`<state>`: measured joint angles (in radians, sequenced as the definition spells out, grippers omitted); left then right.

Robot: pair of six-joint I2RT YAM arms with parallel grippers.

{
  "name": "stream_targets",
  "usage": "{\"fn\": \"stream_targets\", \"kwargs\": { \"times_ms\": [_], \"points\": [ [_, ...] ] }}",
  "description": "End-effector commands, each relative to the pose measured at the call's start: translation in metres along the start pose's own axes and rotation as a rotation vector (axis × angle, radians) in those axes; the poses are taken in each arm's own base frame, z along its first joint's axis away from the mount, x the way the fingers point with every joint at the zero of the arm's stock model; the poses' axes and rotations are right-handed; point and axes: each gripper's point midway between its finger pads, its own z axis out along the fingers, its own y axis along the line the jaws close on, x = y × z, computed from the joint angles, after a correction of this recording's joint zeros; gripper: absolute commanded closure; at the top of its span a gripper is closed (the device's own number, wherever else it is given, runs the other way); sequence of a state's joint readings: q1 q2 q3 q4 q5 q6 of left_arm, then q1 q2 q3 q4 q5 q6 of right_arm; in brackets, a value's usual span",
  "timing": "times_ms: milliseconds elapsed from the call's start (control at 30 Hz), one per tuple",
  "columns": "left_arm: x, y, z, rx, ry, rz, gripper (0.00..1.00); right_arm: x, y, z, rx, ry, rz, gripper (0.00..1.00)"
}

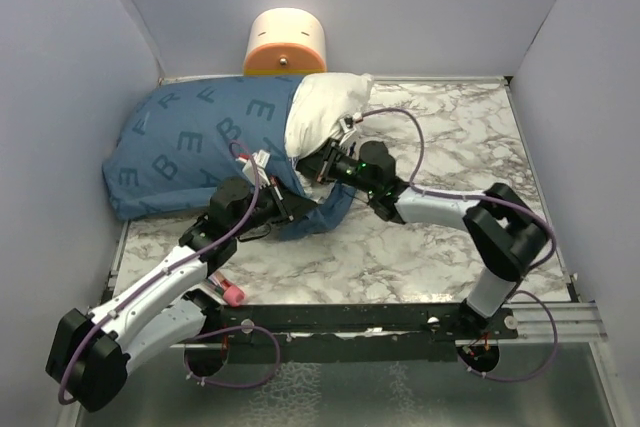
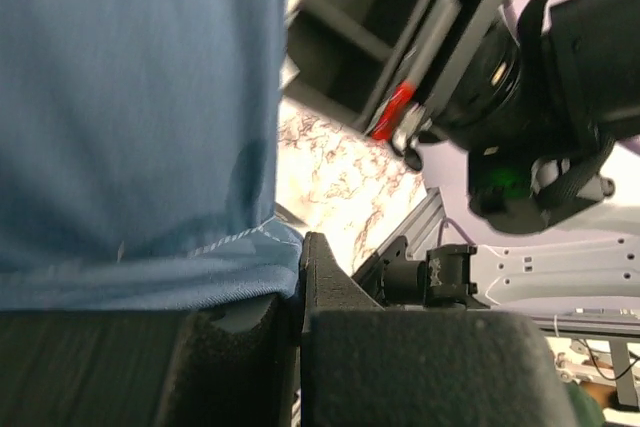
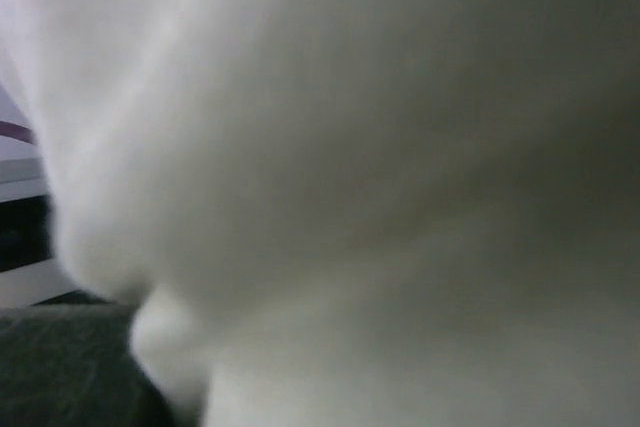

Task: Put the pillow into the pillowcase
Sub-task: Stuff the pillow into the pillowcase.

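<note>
Standing by the arms, I see the pillowcase (image 1: 200, 142) lying plump along the far left part of the marble counter (image 1: 450, 137), its open end turned toward the middle. The pillow (image 1: 325, 107) is mostly inside it. Only a white end bulges out of the mouth, just in front of the cream-and-orange cylinder (image 1: 285, 42) that sits at the back wall.

The left pincer (image 1: 296, 207) reaches in low at the near side of the opening, and its pads are pressed together on the blue hem. In the left wrist view the cloth (image 2: 130, 97) hangs down into the closed left pincer (image 2: 296, 307), with the right arm's dark wrist (image 2: 540, 77) close above.

The right pincer (image 1: 312, 165) is pushed against the exposed pillow end, just under the bulge. Its own camera shows only white fabric (image 3: 380, 167), blurred and very near, so I cannot tell how its jaws stand.
</note>
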<state>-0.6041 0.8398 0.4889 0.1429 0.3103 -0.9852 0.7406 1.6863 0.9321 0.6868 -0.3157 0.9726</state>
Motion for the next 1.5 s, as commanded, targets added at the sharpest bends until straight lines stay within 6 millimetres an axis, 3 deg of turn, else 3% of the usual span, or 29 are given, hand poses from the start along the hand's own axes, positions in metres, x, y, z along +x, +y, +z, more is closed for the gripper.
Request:
{"fn": "stream_targets", "kwargs": {
  "times_ms": [0,100,233,300,400,500,633,800,900,1000,1100,1300,1400,1467],
  "points": [
    [0.028,-0.074,-0.008,0.290,0.268,0.041,1.00,0.047,-0.021,0.029,0.068,-0.048,0.164,0.97],
    [0.022,-0.108,-0.015,0.376,0.304,0.068,1.00,0.057,-0.049,0.021,0.122,-0.078,0.181,0.96],
    [0.016,-0.135,-0.031,0.452,0.308,0.097,1.00,0.052,-0.059,0.016,0.152,-0.077,0.114,0.93],
    [0.021,-0.127,-0.031,0.431,0.312,0.099,1.00,0.052,-0.053,0.011,0.124,-0.062,0.100,0.91],
    [0.033,-0.089,-0.021,0.300,0.324,0.074,0.99,0.053,-0.030,-0.004,0.036,-0.017,0.024,0.82],
    [0.038,-0.063,-0.016,0.171,0.331,0.056,0.72,0.053,-0.004,-0.029,-0.026,0.052,-0.092,0.63],
    [0.027,-0.070,-0.027,0.083,0.358,0.098,0.47,0.048,0.015,-0.070,-0.009,0.105,-0.239,0.39],
    [0.014,-0.095,-0.054,0.036,0.445,0.187,0.42,0.039,0.030,-0.126,-0.005,0.070,-0.301,0.12],
    [0.002,-0.100,-0.067,-0.060,0.513,0.255,0.41,0.028,0.046,-0.158,-0.021,0.006,-0.323,0.07],
    [-0.026,-0.101,-0.073,-0.199,0.527,0.344,0.41,0.016,0.042,-0.178,0.055,-0.058,-0.328,0.02],
    [-0.059,-0.100,-0.054,-0.284,0.470,0.429,0.42,0.007,0.028,-0.192,0.145,-0.126,-0.315,0.01],
    [-0.126,-0.123,0.018,-0.280,0.280,0.510,0.42,-0.006,-0.016,-0.211,0.381,-0.259,-0.097,0.00],
    [-0.135,-0.137,0.050,-0.267,0.248,0.653,0.40,-0.007,-0.034,-0.220,0.454,-0.288,-0.013,0.00],
    [-0.123,-0.144,0.068,-0.260,0.272,0.811,0.37,-0.010,-0.041,-0.226,0.483,-0.315,0.024,0.01]
  ]
}}
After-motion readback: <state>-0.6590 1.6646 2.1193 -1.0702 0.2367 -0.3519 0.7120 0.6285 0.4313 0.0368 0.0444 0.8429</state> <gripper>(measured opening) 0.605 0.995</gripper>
